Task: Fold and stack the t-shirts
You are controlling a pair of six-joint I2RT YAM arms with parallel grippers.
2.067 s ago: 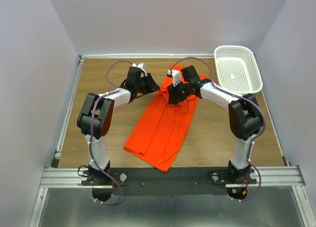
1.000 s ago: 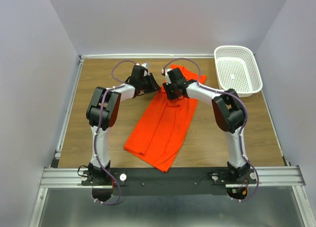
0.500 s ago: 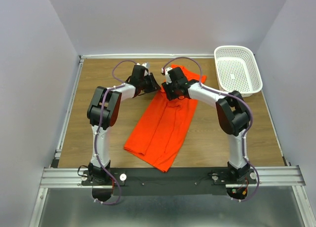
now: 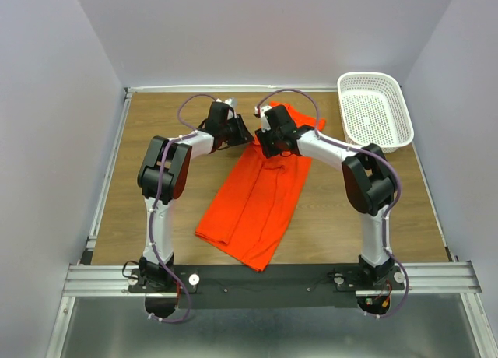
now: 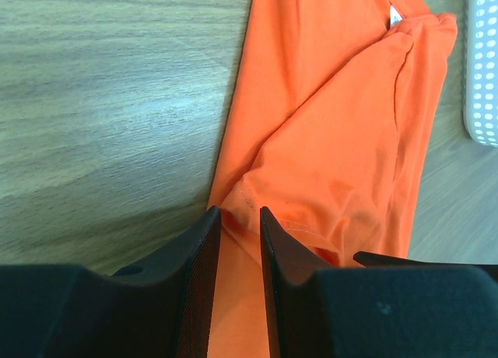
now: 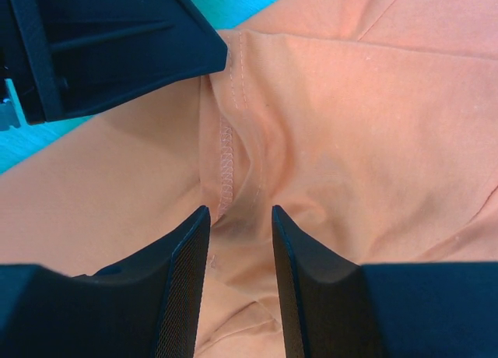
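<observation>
**Orange t-shirt lying on a slant, left gripper pinching its far end**

The left gripper (image 5: 240, 214) is sitting at the far left edge of the t-shirt (image 4: 257, 206), fingers nearly together and clamping a fold of stitched edge. The shirt itself is lying flat on the tabletop (image 4: 156, 148). Its long axis is running from near-left to far-right, with the hem end pointing at the arm bases and the collar end pointing toward the basket (image 4: 373, 109).

The left wrist view is catching the little white neck label (image 5: 394, 15), which isn't showing in the overhead view.

Just to the right, the right gripper (image 6: 240, 210) is holding its fingers apart over a puckered ridge of cloth with a seam in it.

From above, both sets of fingertips are hiding under the gripper bodies, and the right arm is covering part of the collar end.
</observation>
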